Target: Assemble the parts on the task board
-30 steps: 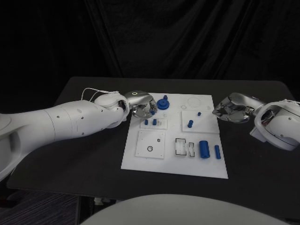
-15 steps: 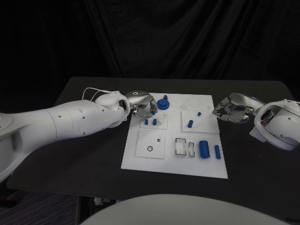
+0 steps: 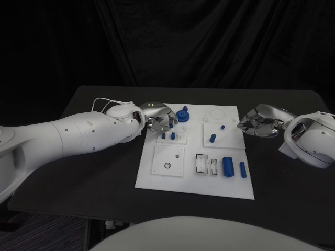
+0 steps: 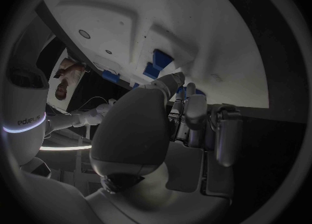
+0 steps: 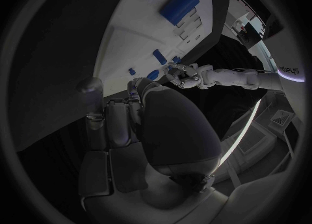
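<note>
Left arm in from my left, reaching across; left hand [image 3: 158, 115] poised low, fingers curled downward, can't tell if pinching anything. Right arm bent in from right; right hand [image 3: 259, 121] hovering, fingers curled in, holding nothing I can see.

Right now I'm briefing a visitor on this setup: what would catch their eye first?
The white board in the middle of the black table, dotted with small blue pieces, stands out most. The left hand is over the board's far left corner, beside a blue round piece. The right hand hangs just off the board's right edge.
</note>
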Action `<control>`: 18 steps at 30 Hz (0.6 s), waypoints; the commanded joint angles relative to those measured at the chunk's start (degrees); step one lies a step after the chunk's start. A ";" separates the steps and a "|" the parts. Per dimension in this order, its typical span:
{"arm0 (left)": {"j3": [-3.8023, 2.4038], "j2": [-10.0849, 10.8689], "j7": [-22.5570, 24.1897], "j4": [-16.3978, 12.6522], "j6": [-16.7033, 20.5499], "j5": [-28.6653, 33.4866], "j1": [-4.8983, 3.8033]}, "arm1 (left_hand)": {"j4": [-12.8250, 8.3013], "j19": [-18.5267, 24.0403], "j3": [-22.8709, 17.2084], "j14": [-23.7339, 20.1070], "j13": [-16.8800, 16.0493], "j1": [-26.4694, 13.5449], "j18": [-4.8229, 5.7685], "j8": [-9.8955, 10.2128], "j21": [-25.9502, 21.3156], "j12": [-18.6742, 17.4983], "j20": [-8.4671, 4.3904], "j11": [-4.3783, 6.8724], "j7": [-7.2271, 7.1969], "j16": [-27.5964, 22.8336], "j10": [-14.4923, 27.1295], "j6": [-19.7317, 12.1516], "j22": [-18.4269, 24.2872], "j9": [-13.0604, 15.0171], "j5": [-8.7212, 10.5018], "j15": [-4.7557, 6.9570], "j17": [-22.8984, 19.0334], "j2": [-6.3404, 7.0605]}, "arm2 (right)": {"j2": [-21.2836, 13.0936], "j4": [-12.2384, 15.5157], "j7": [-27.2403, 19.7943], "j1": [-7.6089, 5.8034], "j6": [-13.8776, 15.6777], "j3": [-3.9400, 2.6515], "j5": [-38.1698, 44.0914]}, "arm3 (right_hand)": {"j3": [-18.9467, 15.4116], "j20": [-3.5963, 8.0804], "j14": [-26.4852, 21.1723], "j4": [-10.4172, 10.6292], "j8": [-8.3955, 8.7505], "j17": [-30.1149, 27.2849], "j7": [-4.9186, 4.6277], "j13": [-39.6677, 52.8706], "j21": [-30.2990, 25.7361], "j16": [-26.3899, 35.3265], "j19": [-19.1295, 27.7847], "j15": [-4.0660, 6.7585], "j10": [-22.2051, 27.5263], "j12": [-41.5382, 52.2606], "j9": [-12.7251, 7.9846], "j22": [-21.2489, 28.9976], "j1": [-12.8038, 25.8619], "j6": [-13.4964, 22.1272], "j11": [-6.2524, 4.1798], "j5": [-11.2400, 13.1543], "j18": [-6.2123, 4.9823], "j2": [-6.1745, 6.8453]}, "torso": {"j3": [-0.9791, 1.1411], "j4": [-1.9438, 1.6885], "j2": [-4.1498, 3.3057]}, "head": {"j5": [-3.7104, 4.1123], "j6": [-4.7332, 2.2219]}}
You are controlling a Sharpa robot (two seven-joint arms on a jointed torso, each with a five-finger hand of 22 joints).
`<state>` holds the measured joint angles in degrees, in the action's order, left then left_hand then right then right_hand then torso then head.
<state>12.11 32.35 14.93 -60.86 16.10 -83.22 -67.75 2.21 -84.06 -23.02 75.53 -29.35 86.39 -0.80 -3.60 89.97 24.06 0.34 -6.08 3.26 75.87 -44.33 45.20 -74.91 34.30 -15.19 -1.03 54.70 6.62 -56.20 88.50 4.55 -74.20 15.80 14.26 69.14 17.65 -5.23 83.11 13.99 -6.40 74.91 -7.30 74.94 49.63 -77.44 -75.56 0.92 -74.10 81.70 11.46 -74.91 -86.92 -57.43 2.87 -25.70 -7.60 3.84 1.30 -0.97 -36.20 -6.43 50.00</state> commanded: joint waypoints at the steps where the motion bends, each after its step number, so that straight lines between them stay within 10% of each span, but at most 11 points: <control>1: -0.03 0.06 -0.16 -0.08 -0.45 -0.09 0.13 | 0.13 -5.94 -0.36 -0.49 0.05 -0.11 0.80 0.11 0.03 -0.25 0.42 -0.01 -0.10 -0.27 0.44 -0.45 -15.09 -0.24 0.23 -0.02 -0.16 0.37 | 0.01 -0.04 0.74 0.16 -0.28 -0.05 0.06 | 0.25 0.11 -0.52 -0.08 0.14 0.28 -0.10 0.29 -0.21 0.22 0.32 0.04 0.40 -0.15 0.05 -5.37 0.47 0.46 0.01 -0.15 0.22 0.07 | 0.01 -0.06 0.00 | -0.06 0.00; 13: -0.03 0.97 0.40 -0.17 1.97 -0.09 0.15 | 0.07 -5.94 -0.67 -2.02 -0.02 -0.13 0.80 -0.10 0.03 -0.31 0.69 -0.17 -0.27 -1.24 1.61 -1.00 -15.09 -0.92 0.37 -0.22 -2.13 0.28 | -0.18 0.06 0.78 0.20 -0.35 -0.05 0.06 | 0.30 0.10 -0.52 -0.12 0.15 0.28 -0.11 0.26 -0.27 0.22 0.35 0.03 0.44 -0.16 0.06 -5.35 0.47 0.48 0.02 -0.15 0.21 0.05 | -0.05 -0.11 -0.02 | -0.04 0.00; 18: -0.02 3.11 3.10 -1.19 9.03 -0.09 0.16 | -0.39 -5.94 -1.49 -2.56 -0.51 0.54 0.80 -0.94 0.03 0.85 0.82 0.19 0.18 -1.17 1.07 1.22 -15.09 -1.09 0.20 -0.14 -2.02 -0.08 | -0.67 0.56 0.49 0.19 0.31 -0.05 0.06 | 0.32 0.10 -0.60 -0.14 0.12 0.12 -0.10 0.10 -0.62 0.35 0.48 0.03 0.62 -0.25 0.08 -5.27 0.46 0.42 0.02 -0.15 0.15 0.04 | -0.04 -0.13 -0.03 | 0.11 0.00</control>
<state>12.12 34.96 15.28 -61.74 19.08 -83.22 -67.72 1.74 -84.08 -24.32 73.28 -29.79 86.39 -0.80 -4.40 89.97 24.70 0.72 -6.16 3.47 74.75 -43.02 46.12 -74.91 33.24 -15.20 -1.23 52.56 6.62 -56.67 88.82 4.55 -74.12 15.72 14.26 69.14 17.65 -5.18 82.88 13.98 -6.40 74.91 -7.30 74.92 49.33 -77.44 -75.51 1.02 -73.85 81.70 11.46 -74.90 -86.93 -57.43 3.04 -25.70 -7.60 3.84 1.26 -1.08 -36.22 -6.48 50.00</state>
